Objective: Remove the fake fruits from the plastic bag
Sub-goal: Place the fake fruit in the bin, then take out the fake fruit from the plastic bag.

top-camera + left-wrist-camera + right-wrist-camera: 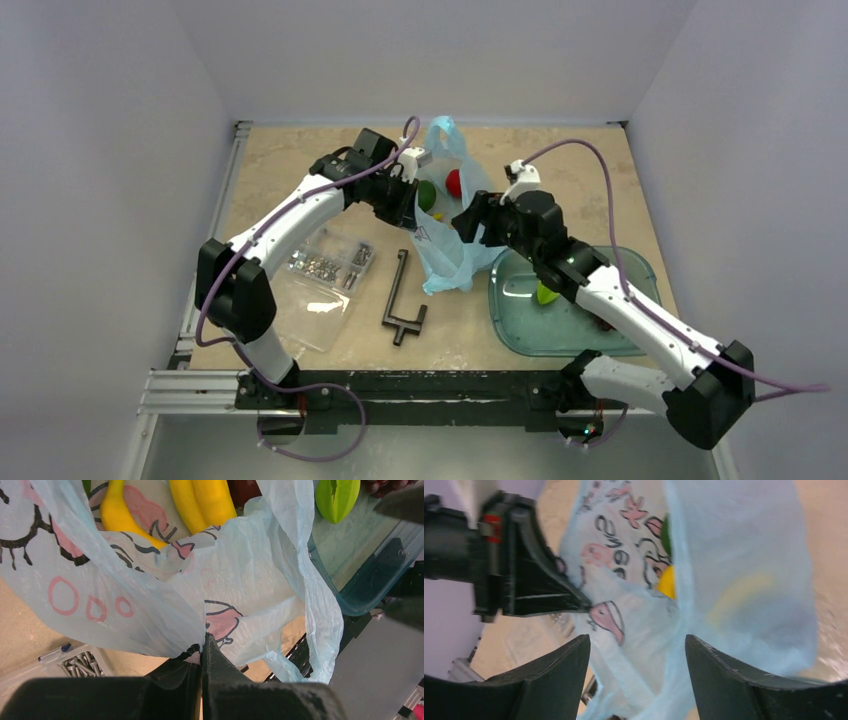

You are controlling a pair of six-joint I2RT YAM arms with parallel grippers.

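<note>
The light-blue plastic bag [447, 235] lies mid-table with its mouth held up. My left gripper [412, 207] is shut on the bag's printed edge, and its wrist view shows the film pinched between the fingertips [204, 645]. Inside the bag I see a green fruit [427, 195], a red apple [453, 183] and yellow bananas [202, 500]. My right gripper [466, 222] is open and empty just beside the bag [734, 565], with its jaws on either side of loose film. A green piece [546, 295] and a dark red fruit [602, 322] lie in the teal tray [520, 330].
A clear open box of metal screws [322, 280] lies at the left. A black T-shaped tool [402, 300] lies near the table's front edge. The teal tray fills the right front. My left gripper [531, 580] shows in the right wrist view.
</note>
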